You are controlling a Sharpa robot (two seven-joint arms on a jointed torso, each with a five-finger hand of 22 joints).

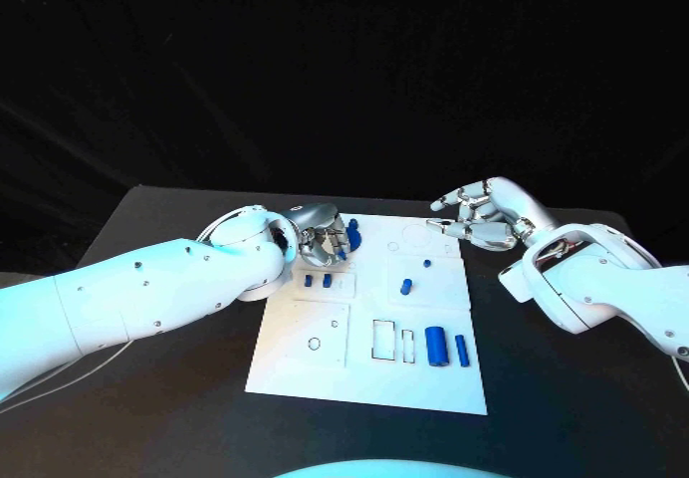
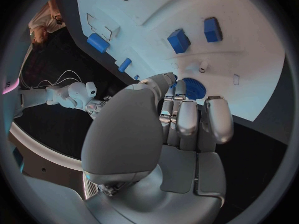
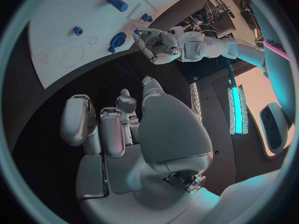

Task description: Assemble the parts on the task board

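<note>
black table (image 1: 172, 398) | dark backdrop behind (image 1: 344, 90) | white cable at table's left edge (image 1: 58, 378)

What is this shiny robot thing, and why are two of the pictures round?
It is a robot with two white arms, each ending in a silver hand. The square picture comes from a camera on its head, looking down at a black table. The round pictures come from cameras at its wrists, just behind each hand, so the hand looks huge.

On the table lies a white task board with small blue parts on it. The robot is meant to fit those parts together.

The left hand reaches over the board's far edge, right by a blue toothed wheel. It grips a small blue part. The right hand hovers past the board's far corner, holding nothing.
</note>
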